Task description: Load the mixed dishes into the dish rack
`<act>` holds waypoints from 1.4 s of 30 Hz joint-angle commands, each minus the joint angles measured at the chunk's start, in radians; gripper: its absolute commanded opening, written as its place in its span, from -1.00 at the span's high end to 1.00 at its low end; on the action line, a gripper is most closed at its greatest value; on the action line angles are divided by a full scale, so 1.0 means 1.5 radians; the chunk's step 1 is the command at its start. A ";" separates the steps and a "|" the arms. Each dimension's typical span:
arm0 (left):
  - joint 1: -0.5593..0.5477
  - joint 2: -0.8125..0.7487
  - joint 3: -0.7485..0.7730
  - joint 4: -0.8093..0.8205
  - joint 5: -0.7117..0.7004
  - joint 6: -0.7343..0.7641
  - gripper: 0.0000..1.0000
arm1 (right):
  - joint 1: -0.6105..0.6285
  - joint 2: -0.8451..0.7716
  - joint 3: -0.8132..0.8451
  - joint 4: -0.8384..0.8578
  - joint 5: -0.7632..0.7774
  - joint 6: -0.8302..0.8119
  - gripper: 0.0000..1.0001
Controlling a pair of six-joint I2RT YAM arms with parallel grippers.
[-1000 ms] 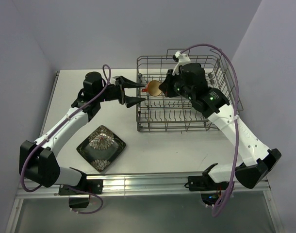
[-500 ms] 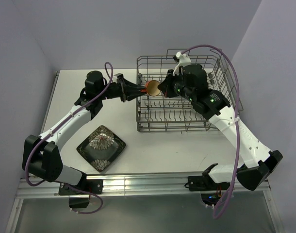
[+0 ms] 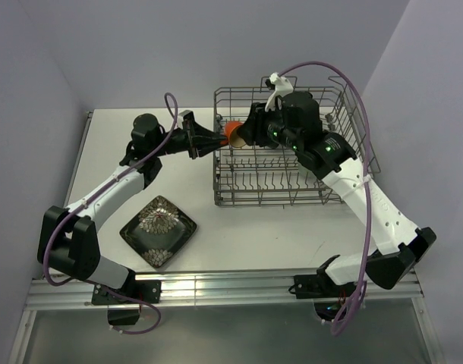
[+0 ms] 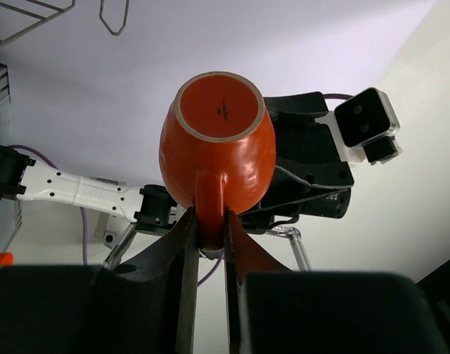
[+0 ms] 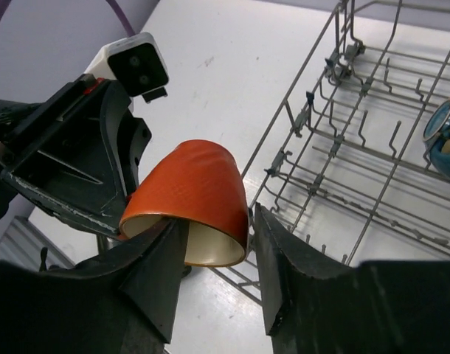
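The small orange cup (image 3: 233, 133) hangs in the air at the left wall of the dish rack (image 3: 292, 186), lying on its side. My left gripper (image 4: 208, 221) is shut on the cup's handle, and the cup's base (image 4: 217, 110) faces the left wrist camera. My right gripper (image 5: 217, 220) is open around the cup's rim (image 5: 192, 195). Its left finger is inside the cream-lined mouth, and its right finger stands off the outer wall with a small gap. The dark square plate (image 3: 158, 231) with a leaf pattern lies on the table in front of the left arm.
The rack's upright tines (image 5: 358, 147) stand in front of the cup. A bluish cup (image 5: 442, 136) sits in the rack at the right edge of the right wrist view. The table's near edge is a metal rail (image 3: 216, 288).
My left gripper reached in from the left and closed on the cup's handle. My right gripper, which had been shut on the rim, has opened. The cup shifted slightly left.
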 commanded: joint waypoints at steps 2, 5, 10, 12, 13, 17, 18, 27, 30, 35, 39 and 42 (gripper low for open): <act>0.007 -0.024 -0.031 0.099 0.028 -0.060 1.00 | 0.008 0.002 0.035 -0.017 -0.012 0.001 -0.11; 0.021 -0.029 -0.013 0.017 0.036 0.015 1.00 | 0.008 -0.007 0.025 -0.032 -0.005 -0.010 -0.16; 0.050 -0.016 0.080 -0.235 0.039 0.239 1.00 | 0.008 -0.045 -0.009 -0.060 0.006 -0.007 -0.19; 0.053 -0.001 0.129 -0.342 0.032 0.381 1.00 | 0.008 -0.062 -0.008 -0.074 0.011 0.001 -0.21; 0.055 0.018 0.185 -0.448 0.016 0.433 1.00 | 0.008 -0.061 0.000 -0.102 0.016 0.013 -0.25; 0.050 0.055 0.319 -0.637 -0.072 0.660 1.00 | 0.008 0.002 0.145 -0.214 0.039 0.060 -0.36; 0.047 0.056 0.340 -0.656 -0.090 0.722 1.00 | 0.008 0.022 0.182 -0.270 0.035 0.080 -0.38; -0.014 0.030 0.338 -0.742 -0.235 0.932 1.00 | -0.001 0.187 0.504 -0.466 0.011 0.116 -0.64; -0.055 0.018 0.343 -0.746 -0.249 1.010 1.00 | -0.006 0.186 0.474 -0.451 -0.067 0.104 -0.68; -0.101 -0.015 0.327 -0.757 -0.270 1.132 1.00 | -0.006 0.152 0.348 -0.418 -0.112 0.079 -0.71; -0.106 -0.042 0.306 -0.776 -0.284 1.173 1.00 | -0.006 0.134 0.298 -0.415 -0.161 0.054 -0.70; -0.109 -0.059 0.299 -0.774 -0.259 1.191 1.00 | -0.006 0.117 0.266 -0.418 -0.156 0.037 -0.70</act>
